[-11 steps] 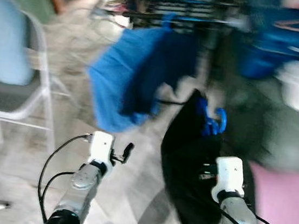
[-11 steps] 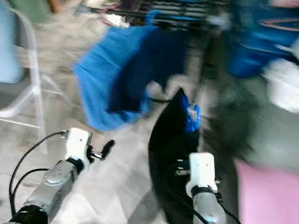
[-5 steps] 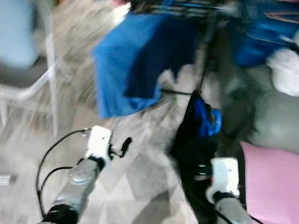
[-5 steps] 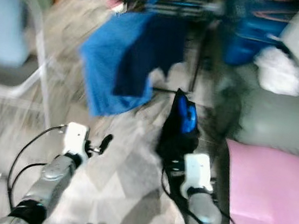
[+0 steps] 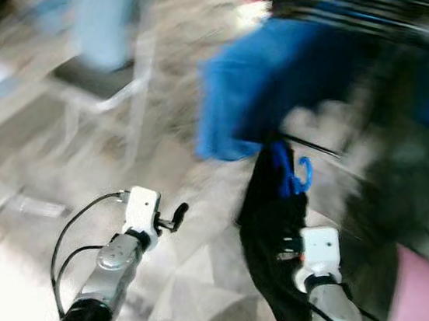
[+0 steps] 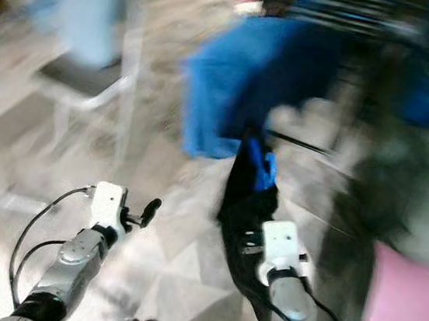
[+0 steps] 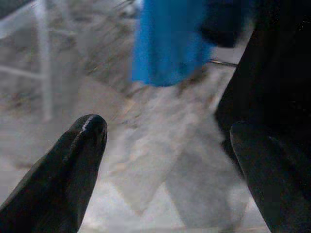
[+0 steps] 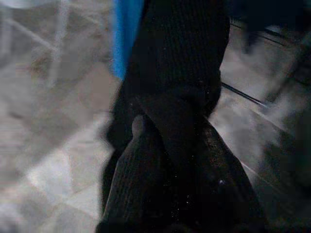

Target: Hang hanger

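Mottled grey floor (image 5: 210,262), ribbed black garment (image 8: 180,97).

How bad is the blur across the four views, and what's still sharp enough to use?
Both eye views: heavy motion blur on the background, chair and blue cloth smeared; the arms stay fairly crisp, but the blue hanger above the right pincer is blurred. Left wrist view: the left pincer is open with soft-edged fingers, and the floor is blurred. Right wrist view: dark, the black garment close up, its knit texture visible.

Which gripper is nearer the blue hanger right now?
Right. The right gripper sits just below the blue hanger, in its black garment; the left gripper hangs apart, open.
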Motion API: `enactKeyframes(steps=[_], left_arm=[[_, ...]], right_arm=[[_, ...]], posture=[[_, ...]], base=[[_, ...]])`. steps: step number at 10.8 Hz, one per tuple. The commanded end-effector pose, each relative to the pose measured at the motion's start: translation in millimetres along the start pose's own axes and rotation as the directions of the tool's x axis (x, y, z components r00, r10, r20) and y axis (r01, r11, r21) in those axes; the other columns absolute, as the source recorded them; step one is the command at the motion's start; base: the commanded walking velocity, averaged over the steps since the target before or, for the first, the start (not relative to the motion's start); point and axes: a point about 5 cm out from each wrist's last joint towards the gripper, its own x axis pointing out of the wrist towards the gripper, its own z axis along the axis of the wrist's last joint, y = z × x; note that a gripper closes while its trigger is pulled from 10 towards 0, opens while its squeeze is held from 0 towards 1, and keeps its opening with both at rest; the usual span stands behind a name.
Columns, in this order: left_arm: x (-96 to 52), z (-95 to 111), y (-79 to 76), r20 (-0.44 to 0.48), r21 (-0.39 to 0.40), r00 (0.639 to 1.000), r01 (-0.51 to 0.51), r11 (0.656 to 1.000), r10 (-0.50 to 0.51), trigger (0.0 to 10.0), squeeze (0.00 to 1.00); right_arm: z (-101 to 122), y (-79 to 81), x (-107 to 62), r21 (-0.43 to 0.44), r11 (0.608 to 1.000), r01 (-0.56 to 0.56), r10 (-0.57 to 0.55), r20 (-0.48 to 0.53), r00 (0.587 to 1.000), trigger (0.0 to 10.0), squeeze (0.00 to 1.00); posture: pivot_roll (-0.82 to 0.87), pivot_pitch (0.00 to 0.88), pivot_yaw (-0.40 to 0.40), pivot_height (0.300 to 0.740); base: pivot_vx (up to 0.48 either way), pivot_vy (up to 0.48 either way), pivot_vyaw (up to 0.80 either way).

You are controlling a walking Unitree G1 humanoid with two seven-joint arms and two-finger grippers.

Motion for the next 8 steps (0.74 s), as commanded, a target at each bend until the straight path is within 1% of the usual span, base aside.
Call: enactKeyframes(steps=[1,2,4,7,8], left_arm=[[-2.2,-3.7,2.8,-0.015,-0.006,1.000,-0.008,1.000,0.008,10.0,0.00],[-2.8,-4.4,2.8,-0.016,-0.004,1.000,-0.008,1.000,0.008,10.0,0.00],[-5.0,-8.0,-0.4,-0.022,0.002,1.000,0.001,1.000,-0.001,10.0,0.00],[-4.2,-8.5,-1.9,-0.025,0.007,1.000,0.004,1.000,-0.003,10.0,0.00],[-3.9,-8.3,-2.0,-0.025,0.009,1.000,0.002,1.000,-0.002,10.0,0.00]], right_arm=[[8.5,3.4,0.0,0.003,1.000,-0.014,0.013,0.046,0.999,10.0,0.00],[7.9,4.3,0.0,0.005,1.000,-0.016,0.016,0.044,0.999,10.0,0.00],[4.2,7.0,-2.6,0.010,1.000,-0.026,0.026,0.033,0.999,10.0,0.00],[5.2,9.7,-1.0,0.003,0.999,-0.043,0.043,0.036,0.998,10.0,0.00],[6.3,10.7,-0.2,-0.005,0.999,-0.053,0.053,0.043,0.998,10.0,0.00]], posture=[[-0.13,0.144,0.077,0.740],[-0.13,0.143,0.076,0.740],[-0.13,0.150,0.075,0.740],[-0.13,0.144,0.075,0.740],[-0.13,0.145,0.078,0.740]], base=[[0.000,0.371,0.79],[0.000,0.446,0.79],[0.000,0.465,0.00],[0.000,0.475,0.00],[0.000,0.472,0.80]])
